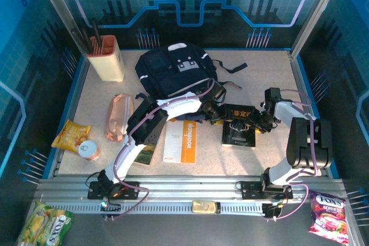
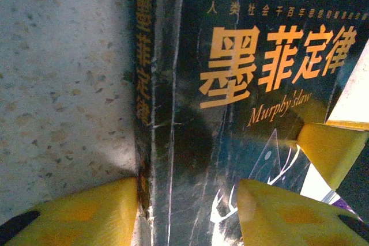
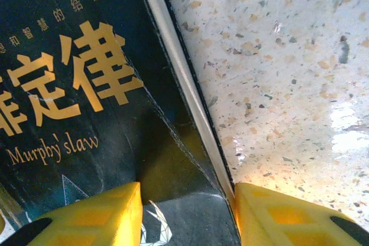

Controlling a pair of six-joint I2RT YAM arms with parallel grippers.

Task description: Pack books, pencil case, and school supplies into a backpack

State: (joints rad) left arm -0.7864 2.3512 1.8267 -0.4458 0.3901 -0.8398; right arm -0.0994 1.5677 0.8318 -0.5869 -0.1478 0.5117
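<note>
A black book with orange lettering [image 1: 239, 126] lies flat on the table in front of the navy backpack [image 1: 176, 70]. My left gripper [image 1: 218, 113] is at the book's left edge. It stands open astride the spine [image 2: 144, 84], one finger on the table [image 2: 86, 211] and one over the cover [image 2: 288, 211]. My right gripper [image 1: 260, 122] is at the right edge, open [image 3: 187, 191], with one finger over the creased cover corner and the other on the table beside the page edge. A white-and-orange notebook [image 1: 181, 141] and another book [image 1: 147, 155] lie under my left arm. A pink pencil case [image 1: 119, 116] lies further left.
A beige holder with pencils [image 1: 106, 57] stands at the back left. A yellow snack bag [image 1: 71, 135] and a small can [image 1: 88, 149] sit near the left front. Candy bags [image 1: 327, 214] lie outside the table rail. A yellow finger of the right gripper [image 2: 331, 148] shows in the left wrist view.
</note>
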